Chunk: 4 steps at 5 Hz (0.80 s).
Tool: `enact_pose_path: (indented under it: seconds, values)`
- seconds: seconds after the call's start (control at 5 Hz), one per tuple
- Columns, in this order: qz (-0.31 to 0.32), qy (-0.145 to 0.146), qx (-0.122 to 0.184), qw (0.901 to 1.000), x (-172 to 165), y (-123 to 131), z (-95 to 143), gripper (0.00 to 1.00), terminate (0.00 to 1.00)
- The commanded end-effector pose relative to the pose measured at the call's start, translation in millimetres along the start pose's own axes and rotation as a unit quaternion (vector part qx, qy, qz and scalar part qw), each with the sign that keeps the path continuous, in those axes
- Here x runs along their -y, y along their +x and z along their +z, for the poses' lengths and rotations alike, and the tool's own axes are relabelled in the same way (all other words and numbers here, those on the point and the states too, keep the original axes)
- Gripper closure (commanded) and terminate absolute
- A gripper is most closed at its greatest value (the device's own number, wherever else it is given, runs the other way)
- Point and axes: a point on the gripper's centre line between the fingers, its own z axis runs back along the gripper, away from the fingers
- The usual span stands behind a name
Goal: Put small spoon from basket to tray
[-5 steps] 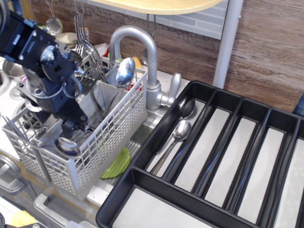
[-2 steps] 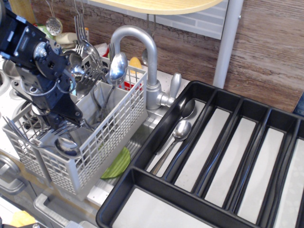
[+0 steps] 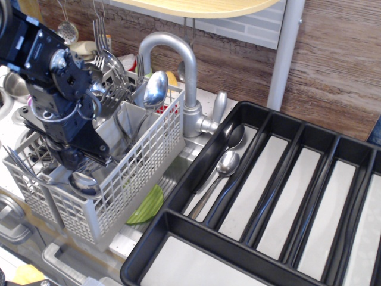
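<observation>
The light grey basket point(image 3: 140, 170) stands at the left, full of upright cutlery. My gripper point(image 3: 76, 159) hangs on the black arm and reaches down into the basket's front left compartments. Its fingertips are hidden among the cutlery, so I cannot tell whether they are open or shut. A steel spoon bowl point(image 3: 84, 182) lies just below it in the front compartment; I cannot tell if it is the small spoon. The black tray point(image 3: 196, 241) fills the right side. Two steel spoons point(image 3: 227, 163) lie in its leftmost long compartment.
A big steel spoon point(image 3: 156, 89) stands upright at the basket's back, with forks point(image 3: 102, 43) behind it. A curved steel faucet point(image 3: 178, 56) rises between basket and tray. A green plate point(image 3: 148, 205) lies under the basket's right edge. A grey post point(image 3: 286, 53) stands behind the tray.
The arm shifted only a little within the basket's front compartments. The upright big spoon leaned left and has returned to the right.
</observation>
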Motion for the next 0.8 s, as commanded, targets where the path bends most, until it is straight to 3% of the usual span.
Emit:
enact_pose_path:
  seconds: [0.0,0.4,0.6]
  values:
    - [-0.004,0.035,-0.002,0.9994,-1,16,35,1.00,0.00]
    - [-0.020,0.133,-0.046,0.9899,-5,27,107,1.00,0.00]
    - [-0.054,0.180,-0.065,0.9800,-3,29,155,1.00,0.00]
